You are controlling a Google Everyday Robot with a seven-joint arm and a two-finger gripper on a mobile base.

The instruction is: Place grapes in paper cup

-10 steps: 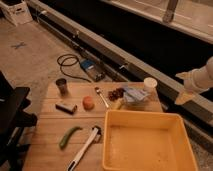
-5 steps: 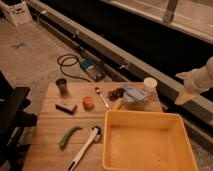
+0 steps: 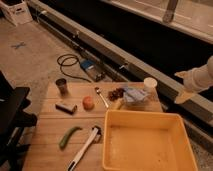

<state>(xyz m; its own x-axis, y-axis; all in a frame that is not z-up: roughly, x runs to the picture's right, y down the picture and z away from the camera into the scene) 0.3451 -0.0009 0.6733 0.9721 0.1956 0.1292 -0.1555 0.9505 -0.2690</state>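
1. Camera view: claw (image 3: 181, 86) hangs beyond the right edge of the counter (image 3: 47, 137), jaws wide, holding nothing.
2. Grapes (image 3: 116, 93) lie at the counter's far side, beside a bluish crumpled object (image 3: 134, 95).
3. Paper cup (image 3: 150, 84) stands upright just behind that object.

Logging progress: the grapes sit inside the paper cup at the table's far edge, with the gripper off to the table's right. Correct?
No. The camera view shows the grapes lying on the table, left of the paper cup, not inside it. The cup stands at the far edge, and the gripper, open and empty, is off to the table's right.
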